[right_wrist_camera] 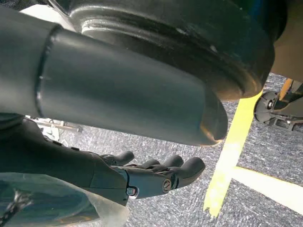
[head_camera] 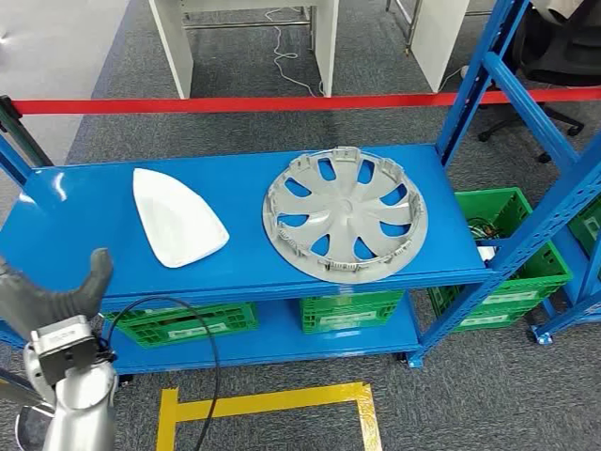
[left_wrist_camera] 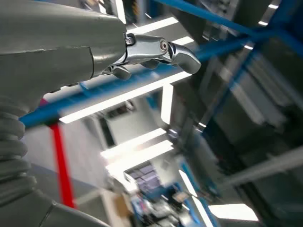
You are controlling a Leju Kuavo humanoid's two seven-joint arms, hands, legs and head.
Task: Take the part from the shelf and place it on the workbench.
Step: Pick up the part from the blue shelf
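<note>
From the head view, a blue shelf (head_camera: 84,202) runs across the middle of the scene. On its top deck lie two parts: a white shell-shaped part (head_camera: 177,221) at about 9 o'clock from the deck's centre, and a grey wheel cover (head_camera: 345,213) at about 3 o'clock, lying flat with its near rim close to the deck's front edge. The two are well apart. The task does not say which one is meant. Green crates (head_camera: 350,310) sit on the lower deck, a red barrier belt is strung above the floor at 12 o'clock, and yellow floor tape (head_camera: 269,402) marks a box at 6 o'clock. The left hand (head_camera: 53,296) rises at 8 o'clock, near the shelf's front left corner and short of the white part; nothing is in it.

In the left wrist view, the left hand's fingers (left_wrist_camera: 157,49) stretch out loosely with nothing between them, released. The background is blurred, so its clearance from the shelf cannot be judged here.

In the right wrist view, the right hand (right_wrist_camera: 143,177) hangs over grey carpet beside the yellow tape, fingers relaxed and empty.

The risks, as I judge them: the left hand could knock the shelf's front edge on its way up. The white part looks smooth and shallow, so it could slide away from pushing fingers. The wheel cover is wide and could tip if gripped by one rim.
</note>
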